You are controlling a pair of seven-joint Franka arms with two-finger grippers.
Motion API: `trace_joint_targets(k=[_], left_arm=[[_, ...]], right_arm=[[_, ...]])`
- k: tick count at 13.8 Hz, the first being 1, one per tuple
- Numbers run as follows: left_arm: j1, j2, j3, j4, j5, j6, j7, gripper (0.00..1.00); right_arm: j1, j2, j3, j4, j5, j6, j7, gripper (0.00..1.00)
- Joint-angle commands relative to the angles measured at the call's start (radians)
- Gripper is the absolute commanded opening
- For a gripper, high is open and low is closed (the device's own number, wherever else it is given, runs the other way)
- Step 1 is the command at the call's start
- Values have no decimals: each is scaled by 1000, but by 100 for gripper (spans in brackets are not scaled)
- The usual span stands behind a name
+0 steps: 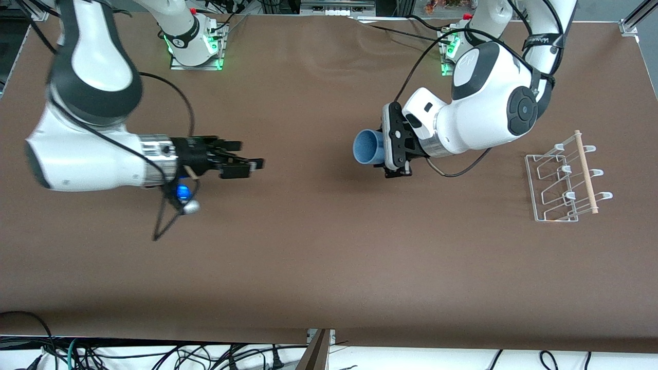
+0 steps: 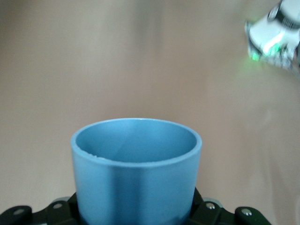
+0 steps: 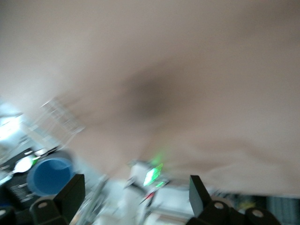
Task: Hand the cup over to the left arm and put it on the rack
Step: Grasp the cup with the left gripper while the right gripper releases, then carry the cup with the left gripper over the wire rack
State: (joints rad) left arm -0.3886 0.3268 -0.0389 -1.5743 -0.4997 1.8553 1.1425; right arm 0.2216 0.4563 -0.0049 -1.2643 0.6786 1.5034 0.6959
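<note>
My left gripper (image 1: 386, 149) is shut on the light-blue cup (image 1: 368, 146) and holds it on its side above the middle of the table, mouth pointing toward the right arm's end. In the left wrist view the cup (image 2: 136, 173) fills the space between the jaws. My right gripper (image 1: 251, 165) is open and empty, up over the table toward the right arm's end, apart from the cup. In the right wrist view its fingers (image 3: 71, 193) stand wide apart with nothing between them, and the cup (image 3: 48, 176) shows farther off. The white wire rack (image 1: 564, 180) with its wooden dowel stands at the left arm's end.
The brown table (image 1: 318, 257) is bare around the rack and under both grippers. The arm bases (image 1: 195, 46) with green lights stand along the table's edge farthest from the front camera. A black cable loop (image 1: 167, 221) hangs under the right wrist.
</note>
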Motion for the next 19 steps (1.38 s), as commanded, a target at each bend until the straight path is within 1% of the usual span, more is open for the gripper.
trace_joint_targets(k=[1, 3, 4, 6, 8, 10, 12, 13, 14, 16, 19], left_arm=[[17, 1, 1, 65, 210, -135, -58, 0], [20, 1, 4, 73, 382, -240, -73, 0], [19, 1, 5, 73, 467, -305, -81, 0], [17, 3, 4, 77, 651, -413, -131, 0], [8, 5, 2, 76, 821, -502, -187, 0], [1, 14, -6, 65, 993, -591, -263, 0], [-18, 64, -6, 62, 1157, -680, -308, 0], [-16, 102, -6, 62, 1219, -723, -310, 0], [-15, 136, -6, 54, 1268, -758, -328, 0], [-7, 156, 1, -5, 1332, -768, -397, 0], [36, 129, 1, -188, 1473, -757, -470, 0]], right_arm=[[-4, -93, -44, -9, -219, -84, -105, 98], [-2, -114, -139, -9, -292, -150, -232, 99], [-2, -119, -174, -9, -330, -154, -280, 99], [-2, -122, -222, -10, -399, -149, -341, 99], [1, -142, -219, -47, -494, -140, -393, 99], [11, -180, -214, -130, -516, -85, -395, 99], [31, -258, -211, -275, -525, 5, -395, 99], [48, -304, -208, -350, -546, 59, -395, 99], [50, -335, -202, -400, -553, 93, -395, 99], [50, -337, -201, -405, -553, 106, -397, 99], [51, -323, -199, -399, -603, 107, -426, 99]])
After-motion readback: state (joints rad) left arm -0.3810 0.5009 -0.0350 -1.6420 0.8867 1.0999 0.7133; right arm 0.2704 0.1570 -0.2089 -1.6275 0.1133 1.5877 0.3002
